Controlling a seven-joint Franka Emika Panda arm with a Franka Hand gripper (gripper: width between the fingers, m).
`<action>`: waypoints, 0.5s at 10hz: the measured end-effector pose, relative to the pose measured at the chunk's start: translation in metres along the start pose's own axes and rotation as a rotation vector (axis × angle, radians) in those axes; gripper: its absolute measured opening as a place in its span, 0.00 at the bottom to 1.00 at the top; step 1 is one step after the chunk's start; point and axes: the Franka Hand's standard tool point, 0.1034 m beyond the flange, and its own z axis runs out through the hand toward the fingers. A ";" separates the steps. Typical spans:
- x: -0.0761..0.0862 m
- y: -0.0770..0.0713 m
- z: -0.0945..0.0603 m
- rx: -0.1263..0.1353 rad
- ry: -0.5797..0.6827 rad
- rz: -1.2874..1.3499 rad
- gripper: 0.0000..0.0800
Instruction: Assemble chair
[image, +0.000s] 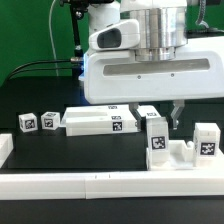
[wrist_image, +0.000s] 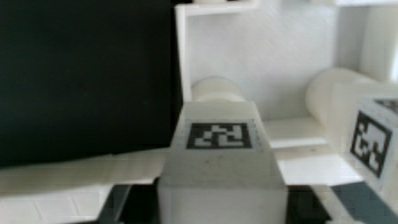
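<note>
White plastic chair pieces (image: 95, 120), blocky, tagged

A black bench (image: 40, 150) fills the scene; in the wrist view it shows as a dark, bare stretch (wrist_image: 89, 80). Along its near edge runs a long plain white border rail (image: 60, 182), turning up at the left end. A green backdrop (image: 30, 30) closes the far side, and a thin dark cable (image: 45, 65) curves across it at far left.
</note>
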 end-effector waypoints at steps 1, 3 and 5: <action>0.001 -0.002 0.000 0.011 0.005 0.231 0.36; -0.001 -0.006 0.002 0.033 -0.014 0.572 0.36; 0.000 -0.005 0.003 0.050 -0.025 0.756 0.36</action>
